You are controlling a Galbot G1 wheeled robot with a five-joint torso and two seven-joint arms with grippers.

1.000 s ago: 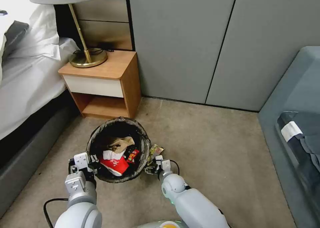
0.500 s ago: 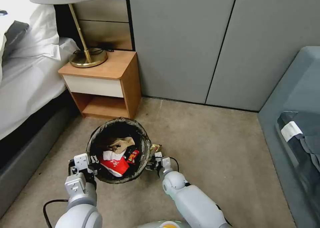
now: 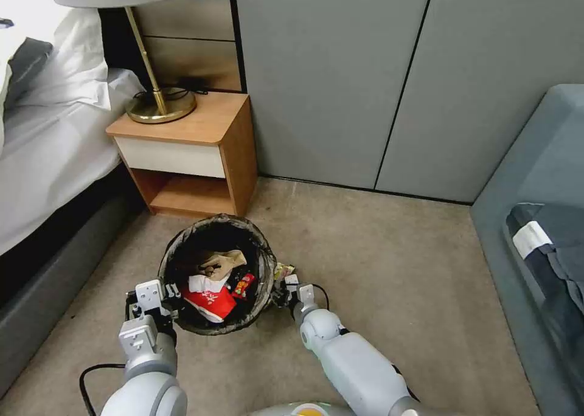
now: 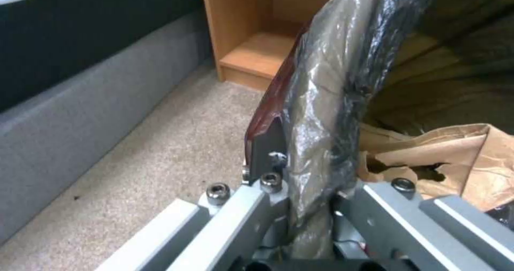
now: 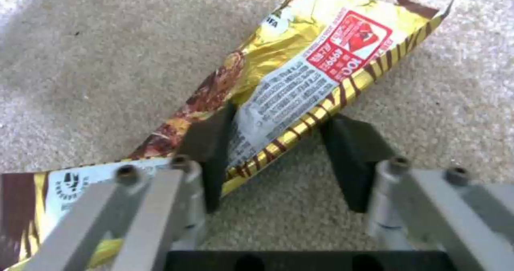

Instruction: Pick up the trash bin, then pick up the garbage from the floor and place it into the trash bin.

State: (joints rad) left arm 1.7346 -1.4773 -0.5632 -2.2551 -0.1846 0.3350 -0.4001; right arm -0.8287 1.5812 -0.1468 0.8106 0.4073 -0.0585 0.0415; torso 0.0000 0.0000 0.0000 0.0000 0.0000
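Trash bin (image 3: 214, 273) held before nightstand (image 3: 188, 151), rim clamped in left gripper (image 4: 311, 190), fingers closed on bag-lined edge. Yellow wrapper (image 5: 300, 82) flat on carpet just right of bin, straddled by right gripper (image 5: 278, 158), jaws parted, one pad on foil. Advisable: press low, close squarely across wrapper before lifting.

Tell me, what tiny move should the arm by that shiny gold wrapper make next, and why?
Probably close the right gripper. Its fingers are open and straddle the gold wrapper, which lies flat on the carpet beside the trash bin. The left gripper is clamped on the bin's rim, so the bin looks ready to receive it.
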